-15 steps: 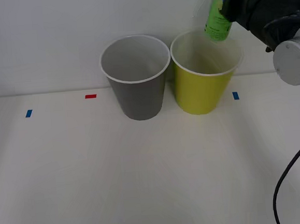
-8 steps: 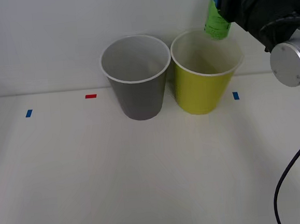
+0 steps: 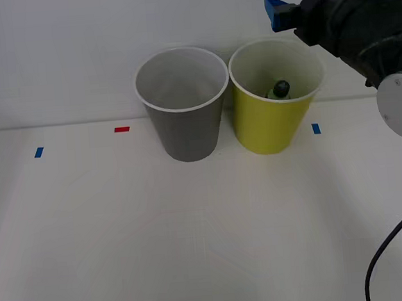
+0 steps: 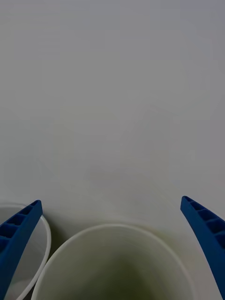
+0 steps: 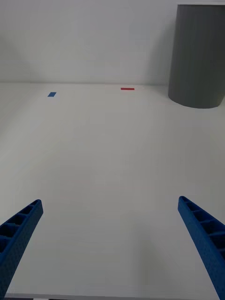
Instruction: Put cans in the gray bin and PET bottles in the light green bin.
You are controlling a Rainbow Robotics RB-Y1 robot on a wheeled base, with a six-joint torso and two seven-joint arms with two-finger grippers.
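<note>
Right end effector (image 3: 301,3): blue ribbed fingers spread wide and empty, hanging above and just behind the far right edge of the round tapered yellow-green plastic bin (image 3: 276,120); in the right wrist view the two fingers (image 4: 21,236) stand at the corners with the bin's pale mouth between them.

Left end effector (image 5: 112,248): fingers wide apart, holding nothing, low over the bare white surface (image 3: 194,235), well apart from both bins.

Bottle: small bright green plastic bottle with a black screw cap (image 3: 280,90) lies inside the yellow-green bin, cap showing above the near rim line, body mostly hidden by the wall.

Key relation: bottle is below and slightly toward the robot from the right end effector; long axis seems tilted, cap up, though the exact lean cannot be told.

Gray bin: round tapered gray plastic bin with white rim (image 3: 186,134) stands just beside the yellow-green one, on its left; its inside looks empty.

Nearer arm: right.

Judgement: bottle is sorted; the right arm can lift clear.
</note>
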